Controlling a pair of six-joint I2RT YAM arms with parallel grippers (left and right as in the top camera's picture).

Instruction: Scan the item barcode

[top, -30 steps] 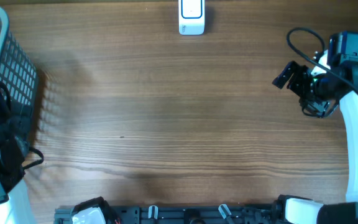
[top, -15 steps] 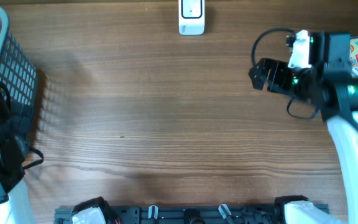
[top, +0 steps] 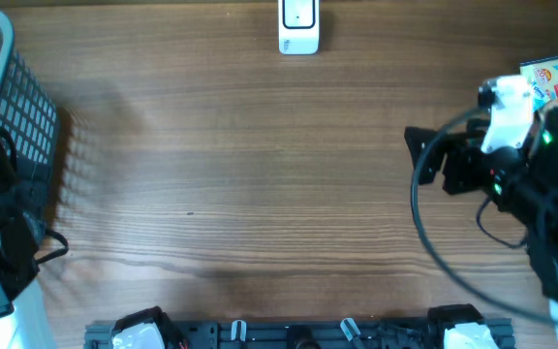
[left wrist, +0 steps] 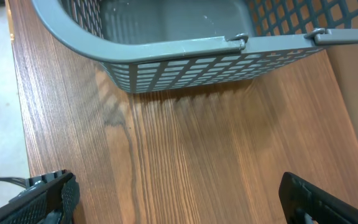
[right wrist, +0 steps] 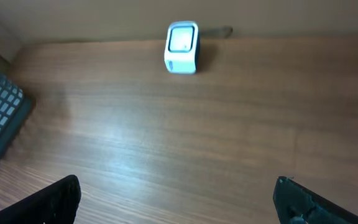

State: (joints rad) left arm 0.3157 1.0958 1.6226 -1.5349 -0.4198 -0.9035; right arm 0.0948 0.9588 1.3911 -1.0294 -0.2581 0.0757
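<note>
Two robot arms work at a wooden bench (top: 260, 194), which we describe from left to right. At the left edge, toward the far corner, sits a grey mesh basket (top: 13, 97). In the left wrist view we see its rim and latticed wall close ahead.

The left gripper (left wrist: 179, 202) faces this basket from just in front of it. Its claw is spread wide: its black fingers (left wrist: 48, 199) show in the two lower corners of the wrist view, with only bare wood between them.

At the middle of the far edge stands a small white scanner (top: 298, 27) with a framed window on its face, well apart from everything else.

Toward the right edge we find the right gripper (top: 422, 155), pointing left across the bench. Its claw is also spread wide and pinches nothing. Its wrist view looks over open wood toward the scanner, far ahead. A black cable (top: 424, 223) loops out from this arm over the bench.

The item to be scanned, a colourful packet (top: 553, 82), lies at the right edge near the far corner. It is behind the right arm, which partly hides it. We cannot make out a barcode on it.
</note>
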